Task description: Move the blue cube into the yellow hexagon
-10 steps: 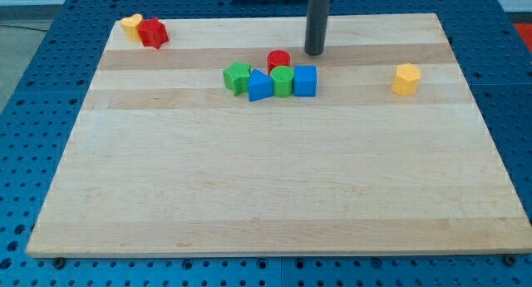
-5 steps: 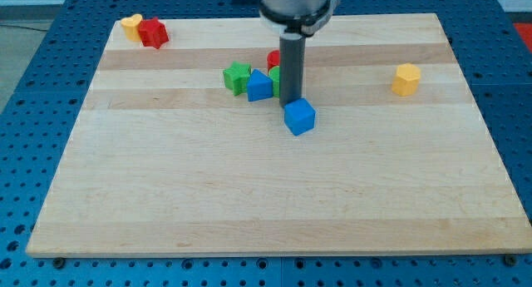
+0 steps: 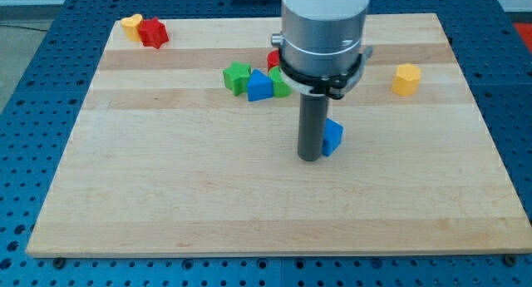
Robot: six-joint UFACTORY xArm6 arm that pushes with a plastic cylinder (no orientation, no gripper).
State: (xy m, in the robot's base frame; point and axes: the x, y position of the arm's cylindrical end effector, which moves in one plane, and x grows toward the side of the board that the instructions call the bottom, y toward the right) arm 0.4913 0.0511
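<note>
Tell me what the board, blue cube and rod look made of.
Board: pale wood, matte, visible grain and plank bands. Blue cube: probably plastic, uniform saturated colour, slight sheen. My tip, touching the cube's left side, ends a dark matte rod, metal or plastic; can't tell.

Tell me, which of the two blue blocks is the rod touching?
The blue cube, alone at mid-board, pressed against the right side of my tip. The other blue block sits in the cluster nearer the top, clear of the rod.
</note>
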